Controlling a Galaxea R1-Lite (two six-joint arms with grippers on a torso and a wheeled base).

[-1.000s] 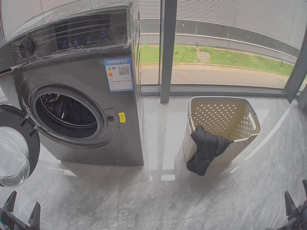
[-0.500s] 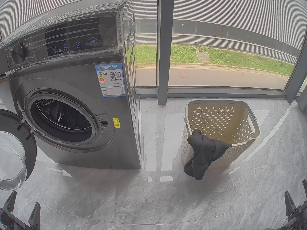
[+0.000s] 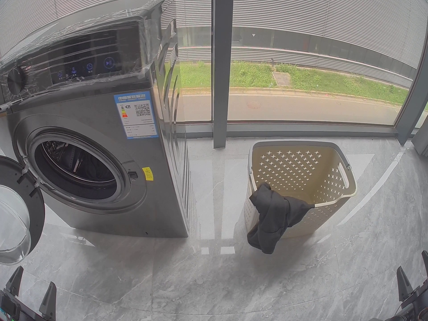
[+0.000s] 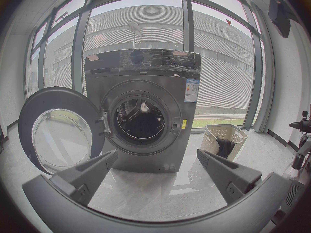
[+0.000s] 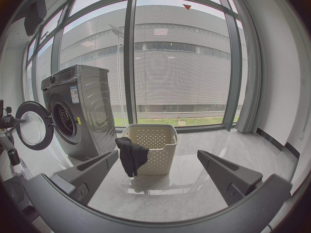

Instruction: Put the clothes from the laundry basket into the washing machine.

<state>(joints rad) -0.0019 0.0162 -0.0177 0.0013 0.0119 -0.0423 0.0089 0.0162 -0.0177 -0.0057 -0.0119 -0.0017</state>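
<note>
A cream laundry basket (image 3: 307,174) stands on the floor to the right of the grey washing machine (image 3: 98,125). A dark garment (image 3: 272,217) hangs over the basket's near left rim, half outside. The machine's round door (image 3: 15,219) is swung open to the left, and the drum opening (image 3: 73,168) looks dark inside. My left gripper (image 3: 31,290) is low at the near left, open and empty. My right gripper (image 3: 414,275) is low at the near right, also open and empty. The basket (image 5: 152,146) and garment (image 5: 131,154) lie ahead of the right gripper (image 5: 157,170); the left gripper (image 4: 157,165) faces the machine (image 4: 145,114).
A floor-to-ceiling window with a grey pillar (image 3: 222,63) runs behind machine and basket. Glossy grey marble floor (image 3: 214,277) stretches between me and both. A white wall and a curtain (image 5: 252,91) lie further to the right.
The whole head view has shifted, so machine and basket now sit further left in the picture: the camera moved. Both grippers keep their place and stay open.
</note>
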